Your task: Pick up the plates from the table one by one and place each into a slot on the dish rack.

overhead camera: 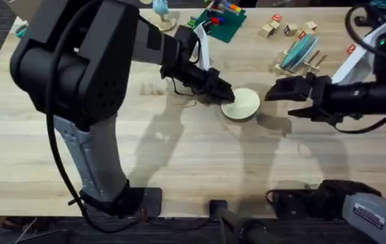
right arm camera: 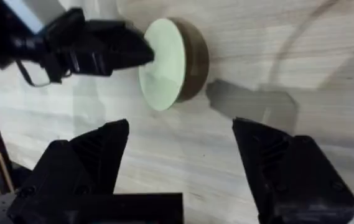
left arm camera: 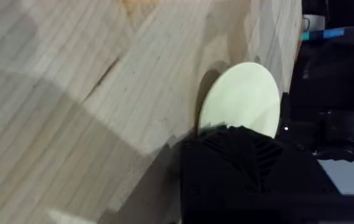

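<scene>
Plate, cream-yellow (overhead camera: 241, 104): round, flat, located on the table (overhead camera: 179, 163) at centre, slightly toward 1 o'clock in the overhead view. No long axis is presented; being a disc, only its rim and tilt matter. In the right wrist view (right arm camera: 162, 62) it is seen raised on edge, its face turned toward that camera and a shadow cast behind it on the wood.

Left gripper (overhead camera: 224, 95): found at the plate's 9 o'clock rim, fingers closed upon that edge, as is judged from the overhead and right wrist views. In the left wrist view the plate (left arm camera: 242, 99) is seen directly ahead of the black fingers (left arm camera: 239, 143), touching them.

Right gripper (overhead camera: 281, 91): held at 3 o'clock from the plate, near but apart, fingers spread wide and empty.

Plate, light blue (overhead camera: 300, 51): already stood in the dish rack (overhead camera: 294, 61), at 1 o'clock from the cream plate.

Governing relation: the cream plate lies between the two grippers, held by the left, with the right nearer to the rack. A transfer to the right gripper is judged probable; its open fingers would need alignment with the free 3 o'clock rim.
</scene>
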